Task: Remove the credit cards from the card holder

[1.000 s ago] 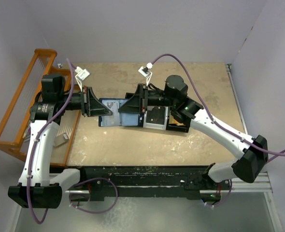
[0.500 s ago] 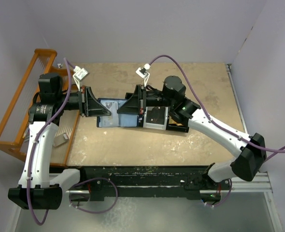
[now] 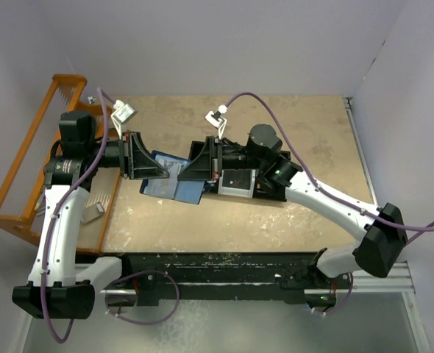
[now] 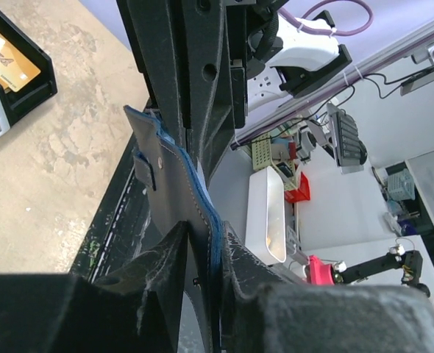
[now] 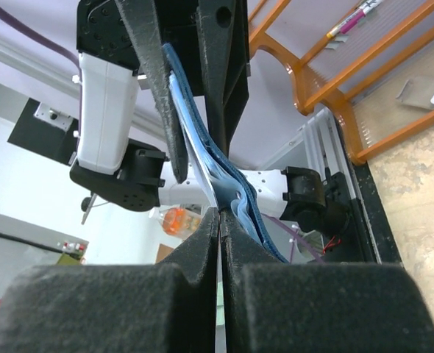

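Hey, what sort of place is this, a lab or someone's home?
Most likely a robotics lab: a left arm and right arm bolted to a scuffed table, pale screens around it, and a cluttered workbench beyond.

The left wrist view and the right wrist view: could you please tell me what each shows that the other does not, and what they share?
Only the left wrist view shows the black tray with a tan card lying in it, and the card holder's dark stitched outer face. Only the right wrist view shows the orange rack, the holder's pale blue inner layers, and the right gripper shut at its edge. Both show the holder edge-on between the fingers of the view's own gripper, with the opposite arm's gripper beyond it.
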You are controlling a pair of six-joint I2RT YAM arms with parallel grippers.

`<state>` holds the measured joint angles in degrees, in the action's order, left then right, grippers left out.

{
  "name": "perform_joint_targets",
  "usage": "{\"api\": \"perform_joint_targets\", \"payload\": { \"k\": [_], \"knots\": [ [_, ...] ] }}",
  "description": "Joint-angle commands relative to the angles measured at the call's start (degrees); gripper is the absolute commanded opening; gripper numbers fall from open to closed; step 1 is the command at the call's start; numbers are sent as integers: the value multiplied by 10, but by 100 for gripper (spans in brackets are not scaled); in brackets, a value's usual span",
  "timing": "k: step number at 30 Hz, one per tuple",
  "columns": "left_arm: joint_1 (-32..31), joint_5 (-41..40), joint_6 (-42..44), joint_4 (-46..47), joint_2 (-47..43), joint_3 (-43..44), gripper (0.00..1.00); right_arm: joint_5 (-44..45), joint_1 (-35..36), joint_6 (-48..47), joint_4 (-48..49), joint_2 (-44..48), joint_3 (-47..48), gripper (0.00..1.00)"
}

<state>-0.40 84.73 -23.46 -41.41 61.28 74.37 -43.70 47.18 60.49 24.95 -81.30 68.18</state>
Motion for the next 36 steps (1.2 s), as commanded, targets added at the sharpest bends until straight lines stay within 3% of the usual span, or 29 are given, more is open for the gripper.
{"api": "perform_joint_targets", "payload": {
  "k": [1, 7, 15, 18, 19, 36],
  "knots": [
    [-4, 66, -5, 20, -12, 9, 22, 1, -6, 8, 32, 34, -16, 0],
    [-4, 76, -7, 20, -10, 9, 9, 15, -11, 8, 32, 49, -36, 0],
    [-4, 70, -12, 21, -9, 11, 10, 19, -17, 8, 37, 55, -43, 0],
    [-3, 59, -16, 25, -8, 11, 10, 25, -16, 17, 74, 47, -34, 21],
    [-4, 53, -19, 27, -8, 12, 10, 24, -15, 24, 87, 45, -35, 24],
    [-3, 3, -34, 39, -8, 9, 11, 30, -3, 50, 122, 0, -15, 30]
  ]
}}
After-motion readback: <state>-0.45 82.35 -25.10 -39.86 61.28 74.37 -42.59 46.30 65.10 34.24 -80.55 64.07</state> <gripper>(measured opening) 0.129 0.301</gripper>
